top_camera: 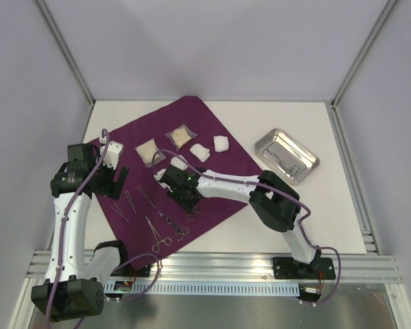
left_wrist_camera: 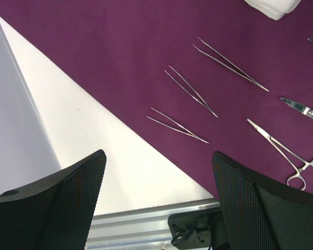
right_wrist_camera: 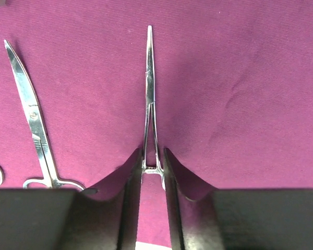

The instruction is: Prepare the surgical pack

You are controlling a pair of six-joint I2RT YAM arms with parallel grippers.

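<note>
Right claw [right_wrist_camera: 153, 156] is hanging low over the purple cloth [top_camera: 216, 130], near the middle of the surface [top_camera: 329, 226]. Its two fingers are standing a tiny bit apart, one on each side of the thin steel forceps [right_wrist_camera: 149, 94], which are lying flat on the cloth. I cannot tell if the fingers are squeezing them or just sitting beside them. Shiny scissors [right_wrist_camera: 28, 114] are lying close by on the cloth.

Left claw [left_wrist_camera: 157, 166] is hanging wide open with nothing in it. It is over the cloth's edge, toward the near left corner of the surface. Three thin tweezers [left_wrist_camera: 190, 91] are lying just past it.

Farther back on the cloth, white gauze pads [top_camera: 201, 152] and two tan packets [top_camera: 147, 152] are sitting in a row. The steel tray [top_camera: 268, 139] is sitting off the cloth, toward the right edge of the surface.

I think the job is getting about halfway. The cloth is spread and the tools are laid out on it. The tray is not on the cloth yet, and nothing is wrapped up.
</note>
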